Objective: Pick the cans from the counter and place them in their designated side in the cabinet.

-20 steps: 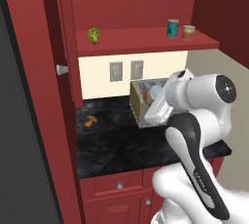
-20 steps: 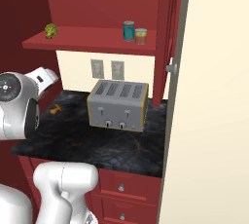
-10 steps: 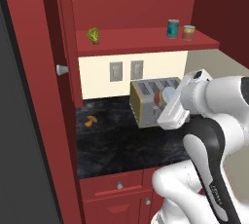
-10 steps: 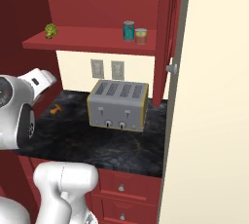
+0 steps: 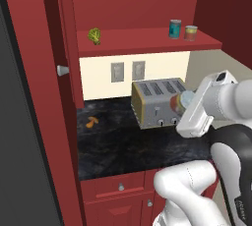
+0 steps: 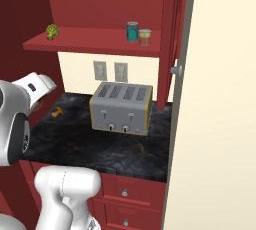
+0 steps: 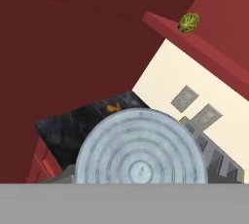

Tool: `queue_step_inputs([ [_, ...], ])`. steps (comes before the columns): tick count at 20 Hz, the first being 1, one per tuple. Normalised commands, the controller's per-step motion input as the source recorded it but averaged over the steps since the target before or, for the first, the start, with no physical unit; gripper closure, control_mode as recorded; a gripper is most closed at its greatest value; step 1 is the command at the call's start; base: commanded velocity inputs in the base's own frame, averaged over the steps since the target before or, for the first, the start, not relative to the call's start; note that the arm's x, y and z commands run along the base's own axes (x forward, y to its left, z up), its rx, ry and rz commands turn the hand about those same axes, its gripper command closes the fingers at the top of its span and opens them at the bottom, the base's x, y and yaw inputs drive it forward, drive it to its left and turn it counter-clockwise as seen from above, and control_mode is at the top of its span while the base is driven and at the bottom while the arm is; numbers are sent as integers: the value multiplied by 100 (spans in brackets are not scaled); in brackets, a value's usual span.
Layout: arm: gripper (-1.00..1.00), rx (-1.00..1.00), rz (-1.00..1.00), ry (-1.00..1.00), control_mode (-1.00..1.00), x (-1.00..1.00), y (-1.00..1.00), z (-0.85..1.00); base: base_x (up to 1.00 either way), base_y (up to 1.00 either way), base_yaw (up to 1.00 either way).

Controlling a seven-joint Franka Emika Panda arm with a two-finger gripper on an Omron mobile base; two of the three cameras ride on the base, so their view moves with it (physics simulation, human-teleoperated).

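can (image 5: 178, 103) | held in gripper (image 5: 186, 101) | before toaster (image 5: 158, 103)

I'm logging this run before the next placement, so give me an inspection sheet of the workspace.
Surface: black marbled counter, toaster standing on it.
Job's things: teal can and red-and-yellow can side by side on the cabinet shelf, right end; a third can in the gripper.
Clutter: green leafy lump on shelf, left; small orange item on counter.
Grippers: gripper shut on third can, raised before the toaster.
Cables: nothing seen.
Surroundings: two wall outlets, red drawers below.
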Motion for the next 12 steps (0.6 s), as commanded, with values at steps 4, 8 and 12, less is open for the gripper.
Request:
queue_step_inputs([
  [4, 100, 2, -2, 0, -100, -22, -21, 12, 0, 0, 0],
  [8, 100, 8, -10, 0, -100, -8, -13, 11, 0, 0, 0],
  [12, 100, 13, -16, 0, -100, -7, -8, 8, 0, 0, 0],
])
